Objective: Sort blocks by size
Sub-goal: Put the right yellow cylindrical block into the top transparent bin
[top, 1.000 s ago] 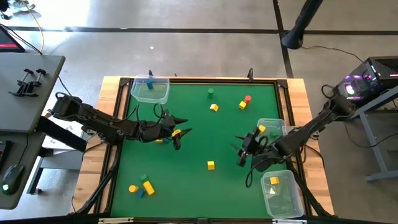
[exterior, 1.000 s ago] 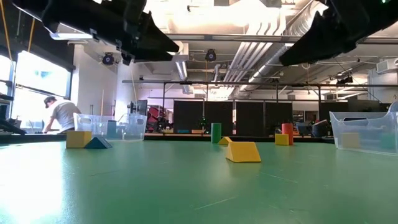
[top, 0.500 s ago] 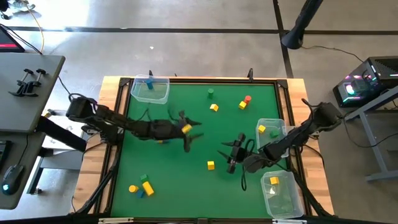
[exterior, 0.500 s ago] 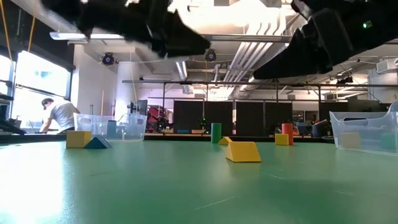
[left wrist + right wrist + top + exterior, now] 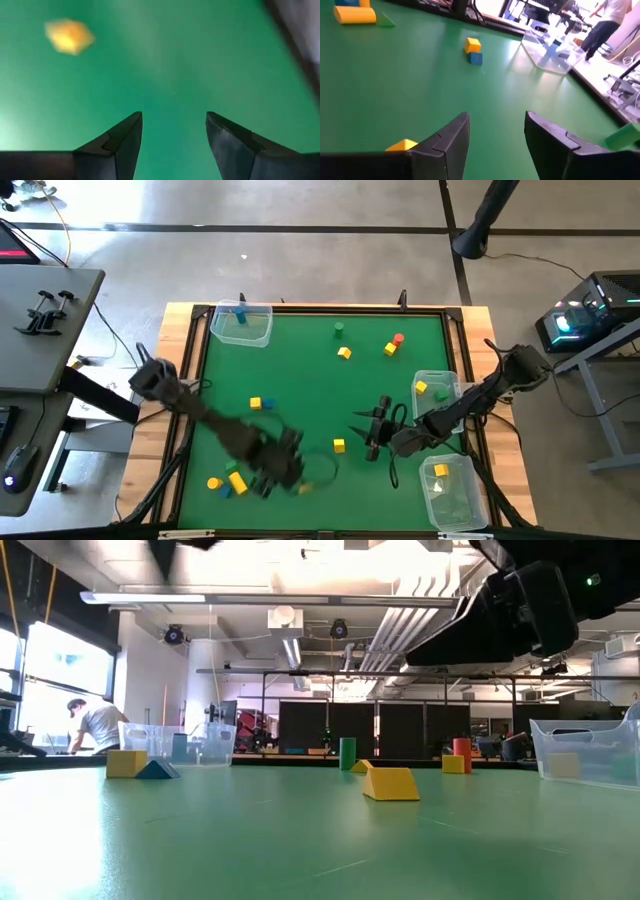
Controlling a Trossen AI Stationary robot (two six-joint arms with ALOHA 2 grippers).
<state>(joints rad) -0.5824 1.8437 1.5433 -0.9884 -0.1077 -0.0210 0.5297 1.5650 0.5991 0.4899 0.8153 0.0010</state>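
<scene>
My left gripper (image 5: 300,480), blurred, is over the near middle of the green mat; its wrist view shows it open (image 5: 174,116) and empty, with a blurred yellow block (image 5: 67,36) beyond the fingers. My right gripper (image 5: 372,435) is open (image 5: 496,116) and empty, low over the mat. It stands just right of a yellow block (image 5: 338,445), which shows beside one finger (image 5: 402,145). A yellow block (image 5: 255,402) and a blue one (image 5: 268,405) lie left of centre. More blocks lie at the near left (image 5: 238,480) and far middle (image 5: 344,353).
Clear tubs stand at the far left (image 5: 242,323), the right edge (image 5: 435,385) and the near right (image 5: 450,485), each with a block inside. A green cylinder (image 5: 339,329) and a red one (image 5: 398,338) stand at the back. A raised black frame (image 5: 320,307) borders the mat.
My left arm has swung fast from left of centre toward the near edge. No block is between its fingertips now. My right gripper has moved toward the table's left, close to the yellow block in the middle.
</scene>
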